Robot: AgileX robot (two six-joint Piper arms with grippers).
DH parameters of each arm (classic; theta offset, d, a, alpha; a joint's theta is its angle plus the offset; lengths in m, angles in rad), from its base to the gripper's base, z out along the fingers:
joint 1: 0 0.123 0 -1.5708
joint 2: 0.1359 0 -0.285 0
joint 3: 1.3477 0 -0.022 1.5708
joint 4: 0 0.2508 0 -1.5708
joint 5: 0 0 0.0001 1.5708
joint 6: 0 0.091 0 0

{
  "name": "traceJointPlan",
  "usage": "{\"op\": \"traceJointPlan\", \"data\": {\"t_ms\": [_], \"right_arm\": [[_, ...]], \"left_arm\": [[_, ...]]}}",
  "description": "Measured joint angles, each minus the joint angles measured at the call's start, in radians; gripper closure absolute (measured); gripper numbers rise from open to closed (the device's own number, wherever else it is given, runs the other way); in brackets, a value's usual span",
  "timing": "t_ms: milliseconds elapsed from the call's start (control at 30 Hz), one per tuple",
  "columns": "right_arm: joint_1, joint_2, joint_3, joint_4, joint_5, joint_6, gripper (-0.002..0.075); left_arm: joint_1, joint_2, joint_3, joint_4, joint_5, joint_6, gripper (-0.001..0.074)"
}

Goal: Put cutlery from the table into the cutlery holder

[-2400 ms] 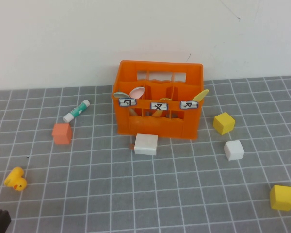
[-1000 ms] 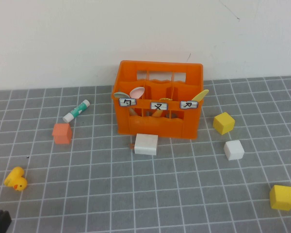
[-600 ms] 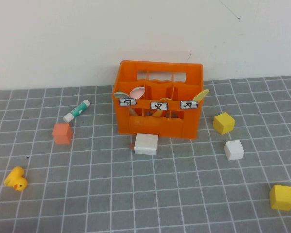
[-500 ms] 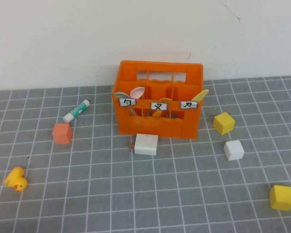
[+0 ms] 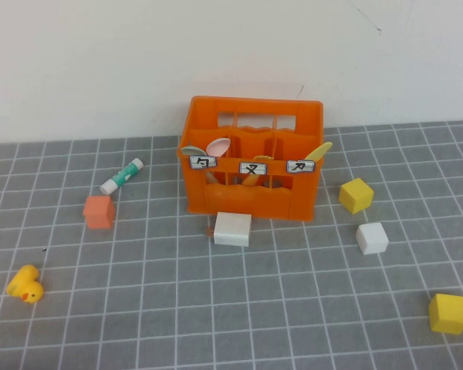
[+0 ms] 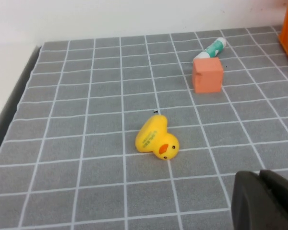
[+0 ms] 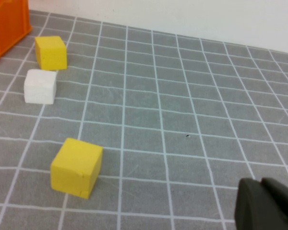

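The orange cutlery holder [image 5: 255, 158] stands at the back middle of the grey gridded table [image 5: 216, 308]. The cutlery sits inside it: a mint spoon [image 5: 191, 151] and a pink spoon [image 5: 218, 145] in its left compartment, a yellow fork [image 5: 251, 179] in the middle, a yellow knife [image 5: 319, 152] leaning out at the right. No cutlery lies on the table. Neither arm shows in the high view. My left gripper [image 6: 260, 175] is shut and empty, low over the table near the duck [image 6: 157, 138]. Also shut and empty, my right gripper [image 7: 262, 182] hovers near a yellow cube [image 7: 77, 166].
A white-and-green tube [image 5: 121, 176] and an orange cube [image 5: 99, 211] lie left of the holder. A white block [image 5: 232, 229] touches its front. Two yellow cubes [image 5: 356, 195] [image 5: 448, 313] and a white cube [image 5: 372, 238] sit at the right.
The dark tip of my left gripper at the high view's bottom-left corner has drawn back out of that view. Nothing on the table has moved.
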Motion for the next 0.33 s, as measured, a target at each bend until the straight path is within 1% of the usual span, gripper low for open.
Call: {"op": "traceJointPlan", "data": {"t_ms": [167,333], "right_arm": [[0.000,0.000,0.000,0.000,0.000,0.000,0.0727],[0.000,0.000,0.000,0.000,0.000,0.000,0.0727]], "left_arm": [[0.004,0.000,0.000,-0.021,0.001,-0.012,0.0736],[0.049,0.000,0.000,-0.051,0.002,-0.014,0.0736]]}}
